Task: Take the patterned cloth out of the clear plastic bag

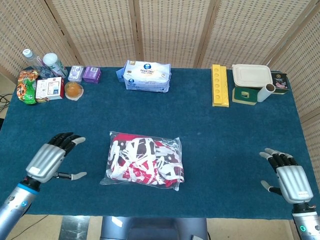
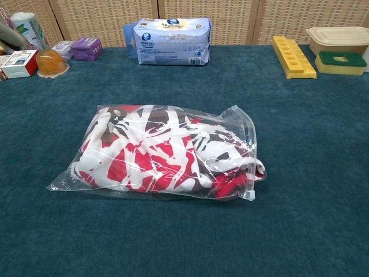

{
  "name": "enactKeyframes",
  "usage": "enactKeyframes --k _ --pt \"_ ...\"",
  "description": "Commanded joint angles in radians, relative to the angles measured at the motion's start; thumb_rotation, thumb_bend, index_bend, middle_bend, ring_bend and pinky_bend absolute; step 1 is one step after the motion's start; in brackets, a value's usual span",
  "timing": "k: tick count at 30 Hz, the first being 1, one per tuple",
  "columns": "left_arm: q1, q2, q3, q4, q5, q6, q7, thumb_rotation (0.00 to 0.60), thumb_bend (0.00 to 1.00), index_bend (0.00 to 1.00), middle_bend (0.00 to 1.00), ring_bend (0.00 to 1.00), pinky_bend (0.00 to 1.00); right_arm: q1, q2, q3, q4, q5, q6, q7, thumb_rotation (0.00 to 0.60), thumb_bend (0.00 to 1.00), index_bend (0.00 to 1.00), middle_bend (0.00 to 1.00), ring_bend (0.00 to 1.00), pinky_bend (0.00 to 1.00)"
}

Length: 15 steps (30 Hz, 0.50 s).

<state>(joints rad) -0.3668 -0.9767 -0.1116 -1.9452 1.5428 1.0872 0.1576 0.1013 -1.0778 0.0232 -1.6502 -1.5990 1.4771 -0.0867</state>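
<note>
A clear plastic bag point(image 1: 170, 145) point(image 2: 233, 124) lies flat at the middle of the blue table, and the red, white and dark patterned cloth point(image 1: 142, 160) point(image 2: 155, 153) is folded inside it. My left hand point(image 1: 50, 159) hovers open to the left of the bag, a short gap away, fingers spread. My right hand point(image 1: 287, 175) is open near the table's front right corner, far from the bag. The chest view shows the bag and cloth but neither hand clearly.
Along the back edge stand a pack of wipes point(image 1: 147, 76), a yellow tray point(image 1: 219, 85), a lidded container point(image 1: 251, 76), small purple boxes point(image 1: 85, 74), an orange cup point(image 1: 73, 90) and bottles and packets point(image 1: 37, 75) at the back left.
</note>
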Motion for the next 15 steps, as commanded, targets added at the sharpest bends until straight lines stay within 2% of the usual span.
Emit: enactKeyframes --k 1,5,10,15 --pt "-0.148 -0.042 -0.066 -0.035 -0.128 -0.161 0.113 0.407 0.04 0.1 0.16 0.11 0.12 -0.003 -0.002 -0.003 0.008 -0.002 0.004 0.009 0.6 0.19 0.24 0.22 0.23 0.22" --pt "-0.261 -0.128 -0.099 -0.001 -0.246 -0.256 0.208 0.473 0.08 0.03 0.13 0.11 0.13 -0.009 0.004 -0.003 0.012 0.0 0.012 0.013 0.6 0.19 0.24 0.22 0.23 0.22" --pt "-0.373 -0.225 -0.115 0.039 -0.363 -0.319 0.296 0.475 0.08 0.01 0.11 0.1 0.13 -0.012 0.012 0.002 0.002 0.01 0.015 0.005 0.6 0.19 0.24 0.22 0.23 0.22" --pt "-0.471 -0.309 -0.103 0.084 -0.471 -0.359 0.376 0.468 0.05 0.0 0.1 0.08 0.13 -0.011 0.016 0.005 -0.007 0.016 0.012 -0.002 0.6 0.19 0.24 0.22 0.23 0.22"
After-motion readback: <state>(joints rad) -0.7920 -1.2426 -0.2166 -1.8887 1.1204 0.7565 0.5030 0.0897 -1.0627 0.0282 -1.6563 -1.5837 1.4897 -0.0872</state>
